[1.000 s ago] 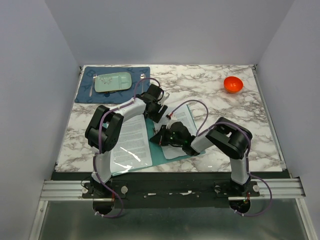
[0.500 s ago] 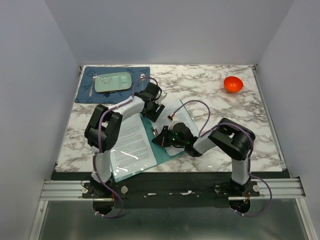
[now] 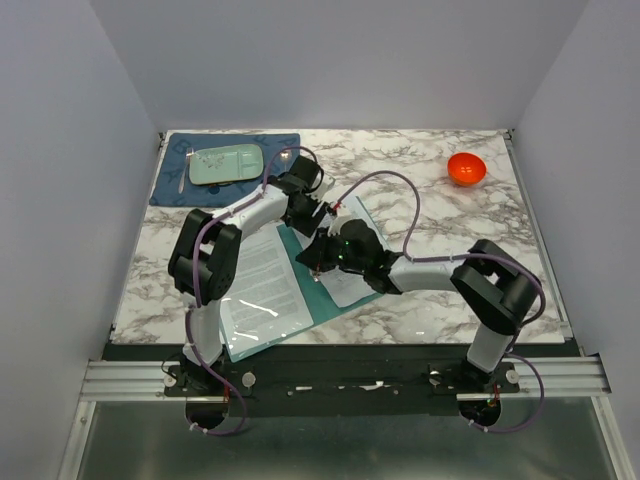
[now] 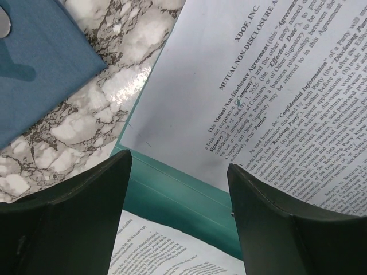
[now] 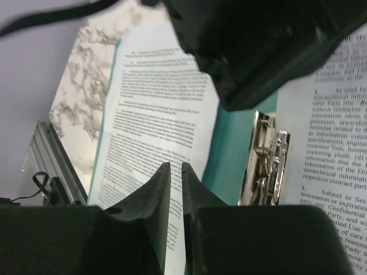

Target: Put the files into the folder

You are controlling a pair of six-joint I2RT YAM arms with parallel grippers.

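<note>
The teal folder (image 3: 335, 308) lies open on the marble table. One printed file (image 3: 255, 280) lies on its left half under a glossy sleeve, and another file (image 3: 368, 228) lies on its right half. My left gripper (image 3: 316, 218) is open and hovers over the folder's far end. In the left wrist view the left gripper (image 4: 179, 163) straddles the teal spine (image 4: 172, 189), with a sheet (image 4: 275, 86) beyond it. My right gripper (image 3: 312, 256) is shut and empty over the spine. In the right wrist view the right gripper (image 5: 176, 166) is above the left file (image 5: 149, 109), beside the metal clip (image 5: 264, 160).
A dark blue placemat (image 3: 170, 188) at the far left carries a mint tray (image 3: 227, 163). An orange-red bowl (image 3: 466, 168) sits at the far right. The left gripper's black body (image 5: 258, 46) is just beyond my right fingers. White walls enclose the table.
My right arm has stretched out and its gripper moved away from the near edge, toward the left gripper. The folder and its sheets shifted slightly. The left gripper edged toward the far side.
</note>
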